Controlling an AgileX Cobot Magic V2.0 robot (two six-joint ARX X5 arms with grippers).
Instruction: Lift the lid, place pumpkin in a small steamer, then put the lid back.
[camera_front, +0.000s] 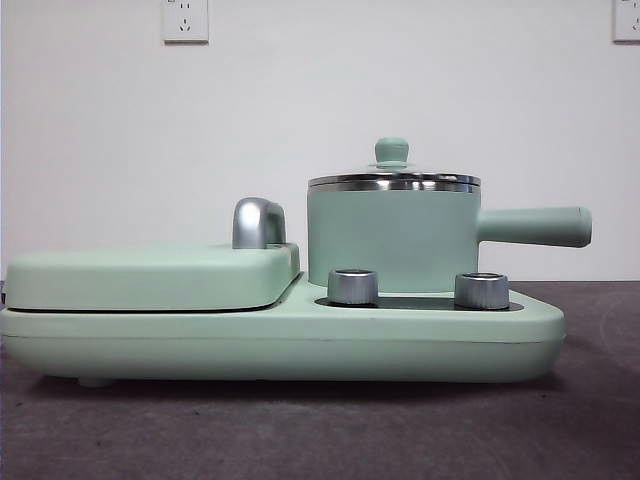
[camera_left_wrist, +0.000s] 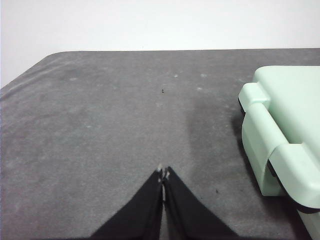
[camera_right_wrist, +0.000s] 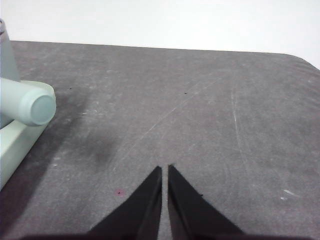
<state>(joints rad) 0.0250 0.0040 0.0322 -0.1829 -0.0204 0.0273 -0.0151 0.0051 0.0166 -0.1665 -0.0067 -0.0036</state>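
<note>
The small steamer (camera_front: 392, 238), a mint-green pot with a steel rim, stands upright on the right half of a wide mint-green cooker base (camera_front: 280, 340), its long straight handle (camera_front: 535, 226) pointing toward 3 o'clock in the front view. The lid (camera_front: 393, 180) sits flat on the steamer, steel rim meeting steel rim, with its small mint-green knob (camera_front: 391, 151) upright on top. Two silver knobs (camera_front: 353, 286) stand on the base just in front of the pot, one toward each side of it. On the left half of the base lies a flat rounded-rectangular mint-green cover (camera_front: 150, 276), with a chrome handle (camera_front: 257, 222) rising at its edge nearest the pot. The pumpkin shows in none of the views. The base rests on a dark grey bench (camera_front: 300, 430), with a white wall and two sockets behind. The left gripper (camera_left_wrist: 163, 173) hangs over bare bench, its jaws clenched together on nothing, with the hinged corner of the cover (camera_left_wrist: 280, 135) off to its 3 o'clock. The right gripper (camera_right_wrist: 165, 169) also hangs over bare bench, its jaws nearly closed with only a thin slit between them and nothing grasped; the round end of the steamer's handle (camera_right_wrist: 35, 107) lies toward its 10 o'clock, well apart from the jaws.
</note>
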